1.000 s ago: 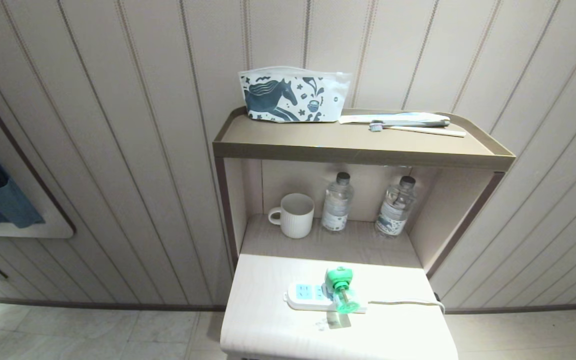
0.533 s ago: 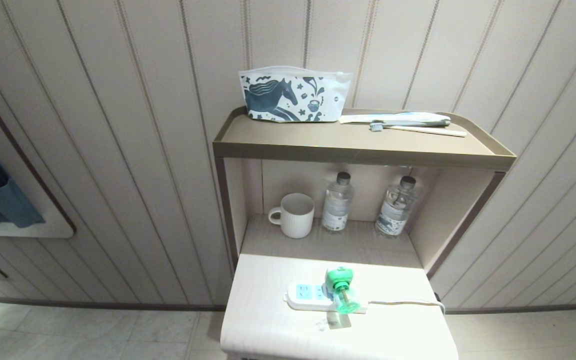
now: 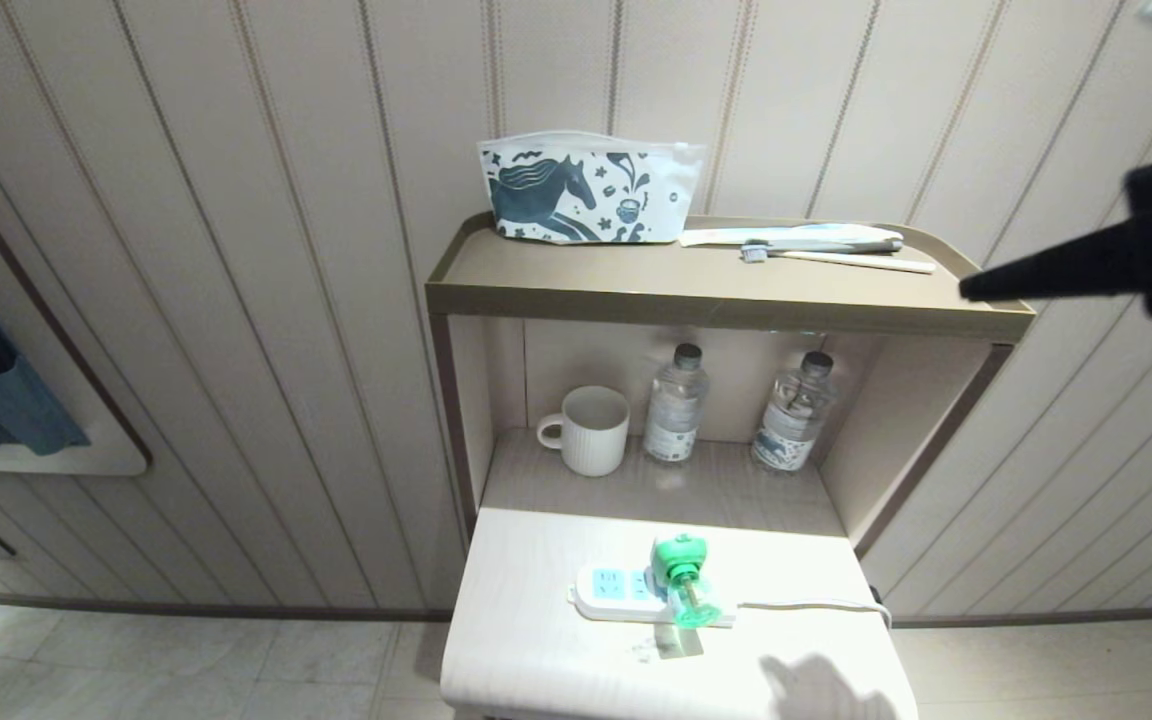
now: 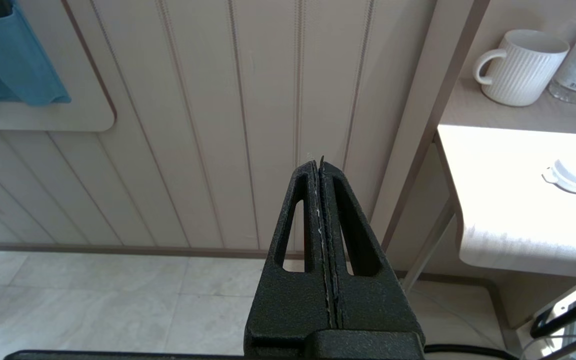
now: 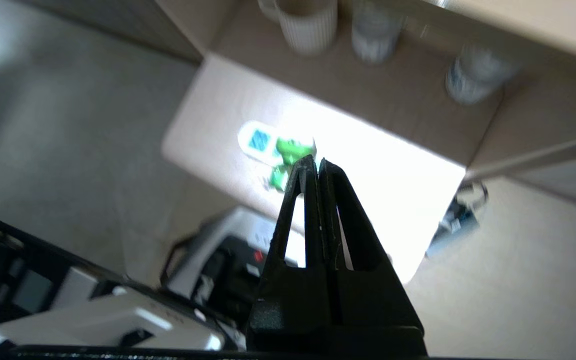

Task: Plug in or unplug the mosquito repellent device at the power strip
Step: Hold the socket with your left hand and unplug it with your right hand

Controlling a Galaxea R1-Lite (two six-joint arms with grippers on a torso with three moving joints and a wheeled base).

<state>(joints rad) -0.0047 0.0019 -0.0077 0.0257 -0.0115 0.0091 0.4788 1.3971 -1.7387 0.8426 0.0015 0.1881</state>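
**Repellent plugged in, both grippers closed and empty**

Here, in the head view, the green-topped repellent (image 3: 682, 585) stands in the flat white strip (image 3: 616, 592) on the pale table (image 3: 536, 640), its translucent bottle leaning forward. A ribbed white mug (image 3: 591, 430) and two clear bottles (image 3: 676, 405) sit in the niche. The right gripper (image 3: 971, 291) pokes in at the upper right, black and tapered, well above the strip.

Left wrist view: the left gripper (image 4: 320, 162) has its textured fingers pressed together, holding nothing, beside the table.

Right wrist view: the fingers meet, empty, high over the blurred repellent.
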